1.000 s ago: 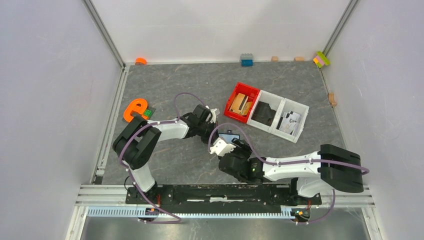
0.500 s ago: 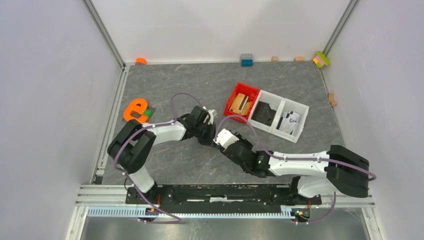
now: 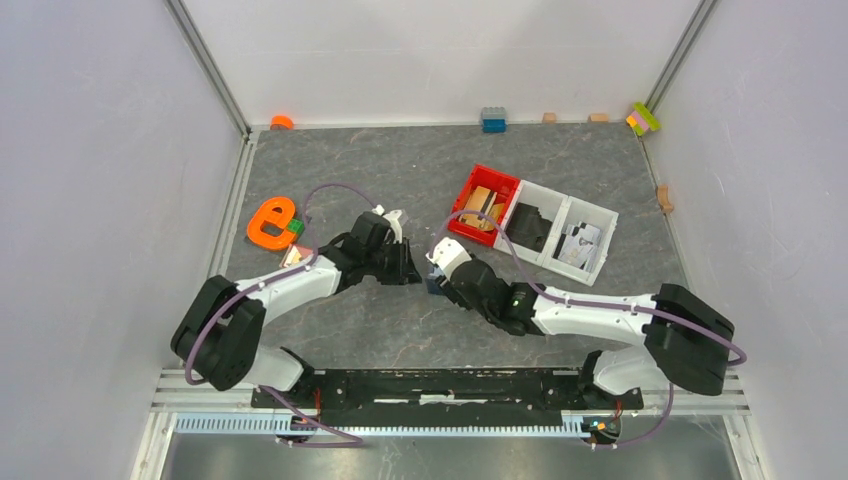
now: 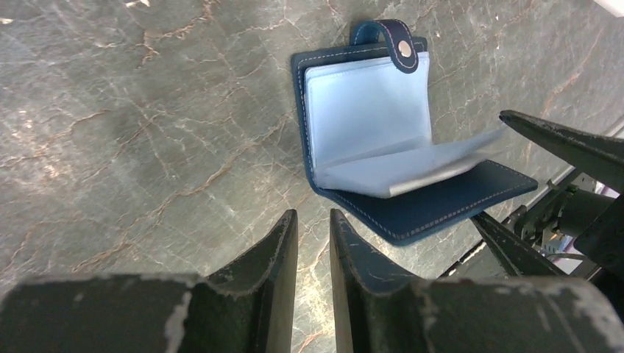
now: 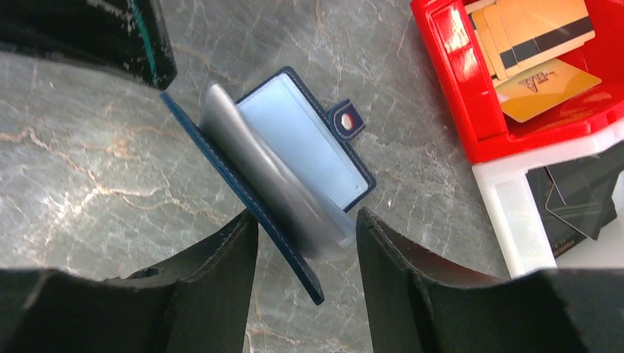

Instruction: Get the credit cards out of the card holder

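Card holder (image 4: 364, 110), just one, lies open; left fingers (image 4: 257, 279) narrow, right fingers (image 5: 213, 283) wide.

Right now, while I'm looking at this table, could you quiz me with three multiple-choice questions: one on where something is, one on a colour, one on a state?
1. Where do the credit cards in view lie?
A) in the red tray
B) on the floor
C) in a blue bowl

2. What colour is the inside of the card holder?
A) red
B) light blue
C) yellow

3. How is the card holder?
A) snapped shut
B) held high in the air
C) open on the table

Answers:
1 A, the tan cards sit inside the red walls.
2 B, its inner pockets show pale blue.
3 C, its covers are spread apart and the snap tab hangs free.
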`<state>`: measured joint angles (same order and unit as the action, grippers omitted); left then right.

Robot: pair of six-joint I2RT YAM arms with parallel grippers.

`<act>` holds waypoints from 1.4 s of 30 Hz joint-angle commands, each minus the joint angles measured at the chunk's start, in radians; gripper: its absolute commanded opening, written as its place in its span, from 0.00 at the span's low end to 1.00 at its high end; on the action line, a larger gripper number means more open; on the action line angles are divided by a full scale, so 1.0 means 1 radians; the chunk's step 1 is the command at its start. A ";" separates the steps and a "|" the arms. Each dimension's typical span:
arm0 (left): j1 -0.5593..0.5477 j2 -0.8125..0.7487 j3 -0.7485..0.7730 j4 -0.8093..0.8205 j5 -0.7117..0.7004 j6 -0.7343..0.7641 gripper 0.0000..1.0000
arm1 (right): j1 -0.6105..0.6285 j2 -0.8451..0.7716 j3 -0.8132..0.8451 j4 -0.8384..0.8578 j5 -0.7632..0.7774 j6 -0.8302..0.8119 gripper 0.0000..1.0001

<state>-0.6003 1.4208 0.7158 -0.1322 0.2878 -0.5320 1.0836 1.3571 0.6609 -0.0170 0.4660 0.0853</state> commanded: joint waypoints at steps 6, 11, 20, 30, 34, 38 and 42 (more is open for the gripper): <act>0.005 -0.030 -0.016 0.034 -0.065 -0.003 0.27 | -0.115 0.110 0.149 -0.044 -0.143 0.052 0.56; 0.005 -0.020 -0.022 0.065 -0.026 -0.004 0.26 | -0.173 0.169 0.177 -0.041 -0.182 0.080 0.56; 0.003 0.038 -0.049 0.236 0.102 -0.016 0.19 | -0.203 0.187 0.110 0.008 -0.159 0.080 0.53; -0.037 0.128 -0.001 0.322 0.094 0.020 0.09 | -0.202 0.283 0.121 -0.003 -0.253 0.084 0.53; -0.041 0.217 0.059 0.263 0.073 0.029 0.08 | -0.202 0.295 0.121 0.002 -0.314 0.093 0.53; -0.041 0.308 0.120 0.169 0.015 0.033 0.07 | -0.203 0.253 0.091 0.047 -0.377 0.101 0.53; -0.038 0.376 0.180 0.031 -0.081 0.042 0.06 | -0.203 0.213 0.070 0.046 -0.327 0.102 0.53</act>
<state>-0.6373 1.7256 0.8394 0.0441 0.3447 -0.5320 0.8734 1.6062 0.7643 0.0410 0.1776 0.1677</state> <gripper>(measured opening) 0.073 0.528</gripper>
